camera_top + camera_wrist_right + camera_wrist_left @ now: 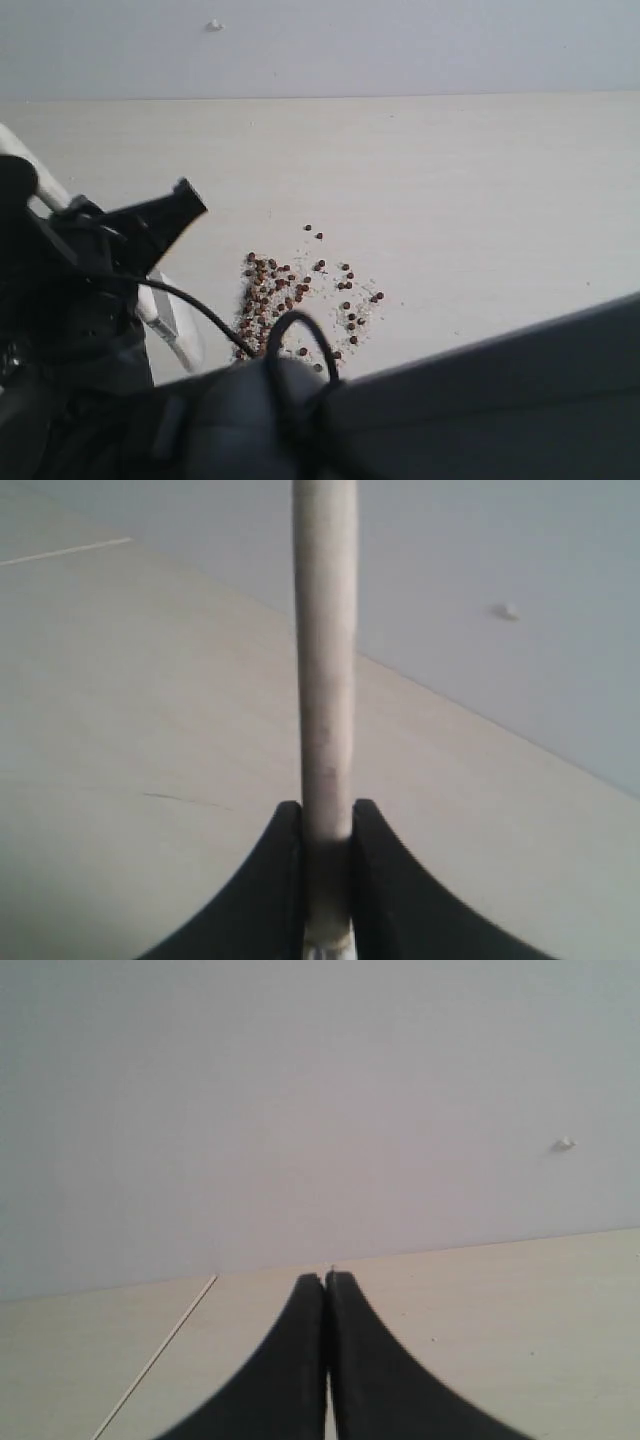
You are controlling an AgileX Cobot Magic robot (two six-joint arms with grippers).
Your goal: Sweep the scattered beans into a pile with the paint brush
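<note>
The beans (290, 300), small reddish-brown dots among fine white grains, lie in a loose patch on the pale table (450, 200). They are thickest on the patch's left side, and a few strays sit beyond its far edge. In the right wrist view my right gripper (327, 810) is shut on the pale handle of the paint brush (325, 660), which runs straight out from the jaws. The bristles are hidden. My left gripper (327, 1278) is shut on nothing and hangs above bare table, facing the wall. My right gripper's black arm (150, 225) stands left of the beans.
A blurred grey arm body (480, 400) fills the near foreground and hides the table's front. A black cable (200, 310) loops beside the beans. A white part (175, 335) slants down at the left. A thin seam (150, 1360) crosses the table top. The grey wall (400, 45) stands behind.
</note>
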